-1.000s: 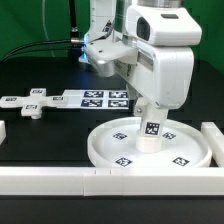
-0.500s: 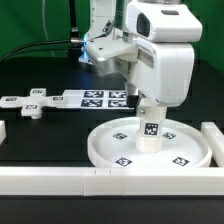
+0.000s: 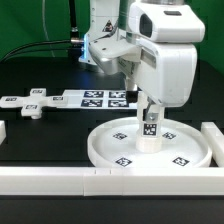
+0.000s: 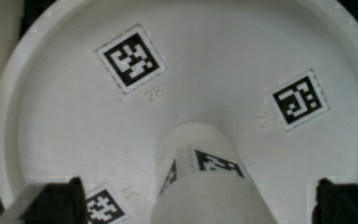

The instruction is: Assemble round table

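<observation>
The large round rimmed disc lies flat on the table in front. The short thick cylinder stands upright at its middle. My gripper's fingers are down around the cylinder's upper part. In the wrist view my gripper straddles the cylinder, with a dark finger on each side and a gap to the cylinder, so it is open. The disc floor with its tags fills the rest of that view. The flat cross-shaped piece lies apart at the exterior view's left.
The marker board lies behind the disc. A long white border bar runs along the front, another bar stands at the exterior view's right, and a short end shows at its left.
The arm's wrist has shifted slightly over the cylinder. The cylinder, disc and cross-shaped piece stay where they were.
</observation>
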### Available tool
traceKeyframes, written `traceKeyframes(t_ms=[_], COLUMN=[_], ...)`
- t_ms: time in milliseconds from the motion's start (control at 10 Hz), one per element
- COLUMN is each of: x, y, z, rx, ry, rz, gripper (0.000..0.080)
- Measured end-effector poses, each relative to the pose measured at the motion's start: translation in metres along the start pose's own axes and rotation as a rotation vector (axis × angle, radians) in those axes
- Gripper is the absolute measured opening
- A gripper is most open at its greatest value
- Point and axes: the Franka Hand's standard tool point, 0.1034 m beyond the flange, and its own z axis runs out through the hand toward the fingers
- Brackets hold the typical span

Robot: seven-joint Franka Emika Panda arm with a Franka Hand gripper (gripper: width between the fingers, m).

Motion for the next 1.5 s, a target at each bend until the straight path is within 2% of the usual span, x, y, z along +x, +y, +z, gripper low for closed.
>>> traceKeyframes(t_ms=[300,600,700,800,900,1200,1500], x=[0.0156,0.0144,0.0140,0.0139,0.0139,0.0141,0.0143], y=[0.0023,0.0013,0.0007,-0.0018,-0.0022,-0.0024,-0.0036], z=[-0.0001,0.0016,0.0020,0.0031,0.0032,0.0032,0.0032], rx=[0.001,0.004,0.005,0.014,0.017,0.017,0.029], ry=[0.011,0.012,0.012,0.012,0.012,0.013,0.012], rz=[0.024,0.028,0.029,0.029,0.029,0.097,0.388], gripper=[0.0649,0.0649,0.0522,0.0522,0.0403,0.0405,0.0405])
